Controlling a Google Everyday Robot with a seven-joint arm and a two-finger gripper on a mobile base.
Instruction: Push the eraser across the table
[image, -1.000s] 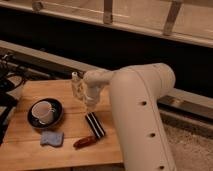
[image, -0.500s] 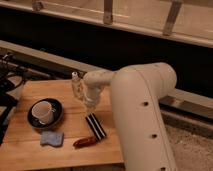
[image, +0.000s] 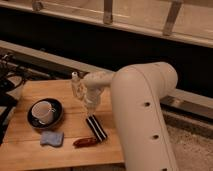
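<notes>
- The eraser (image: 96, 128) lies flat on the table (image: 30, 150), just beside the reddish-brown object (image: 85, 142).
- The gripper (image: 90, 111) points down right above the eraser's far end; the arm bends in from the right.
- The cup (image: 44, 111) sits on a dark saucer (image: 57, 116) well left of the eraser, a blue pad (image: 51, 138) nearer.

arm (image: 145, 115): cream-white, bulky rounded casing | small dark screw holes | pincer (image: 76, 86): pale

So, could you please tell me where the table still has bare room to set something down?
The table is bare along its far edge, behind the cup on its dark saucer, and in the strip between saucer and eraser. The near side is crowded: blue pad, reddish-brown object, eraser. The hand hangs just behind the eraser.
</notes>
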